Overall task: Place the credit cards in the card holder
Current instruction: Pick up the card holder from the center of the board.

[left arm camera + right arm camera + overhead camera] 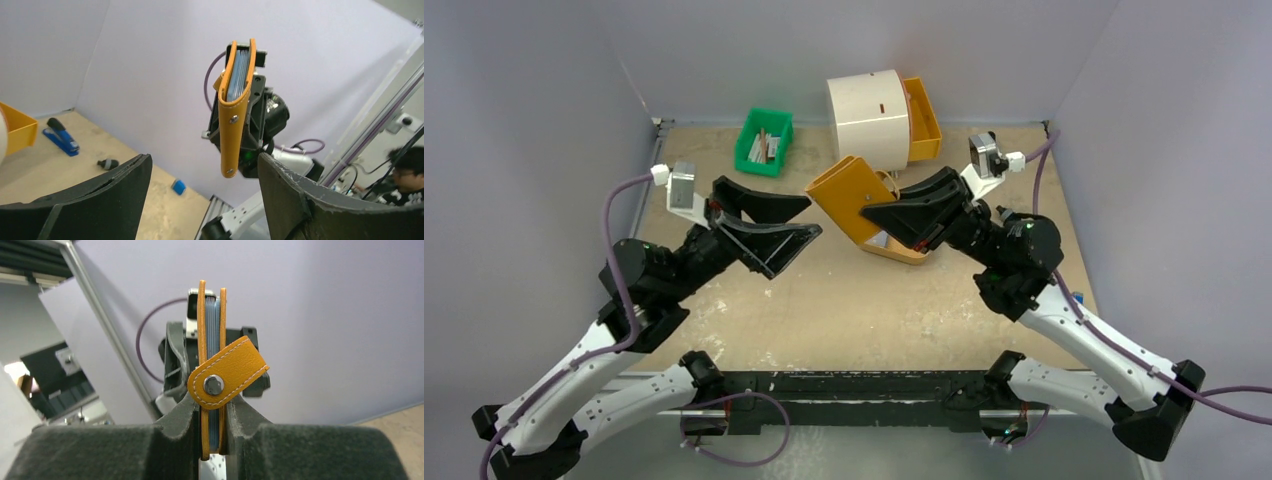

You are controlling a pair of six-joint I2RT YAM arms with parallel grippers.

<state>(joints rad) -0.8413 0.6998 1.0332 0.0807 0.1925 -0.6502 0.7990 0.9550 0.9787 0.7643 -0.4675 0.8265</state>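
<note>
The card holder (849,195) is up in the air over the middle of the table (874,310), a bit to the right. It is orange on the outside and pale blue-grey inside. The right pincer (876,212) is clamped on it, with one finger pressed on each flat side. In the right wrist view the two orange covers (202,330) stand close together between the black fingers (125,450), and a little strap (235,367) with a shiny snap lies slanted across the edge. Thin blue-grey layers show between the covers, but I cannot tell if any are credit cards.

The left pincer (812,218) is just to the left of the holder and does not touch it. Its two fingers (100,200) are wide apart with nothing in them. In the left wrist view the holder (235,110) stands thin-edge-on between those fingers, farther off.

Under the right pincer an orange tray (914,258) lies on the table. At the far side stands a round white box (864,115) with an orange drawer (922,118) pulled out to the right. Left of it sits a green bin (764,140) with sticks and papers inside.

The left wrist view also shows a blue stapler (60,136) on the table, a small black thing (107,163) and a small blue thing (178,186).
</note>
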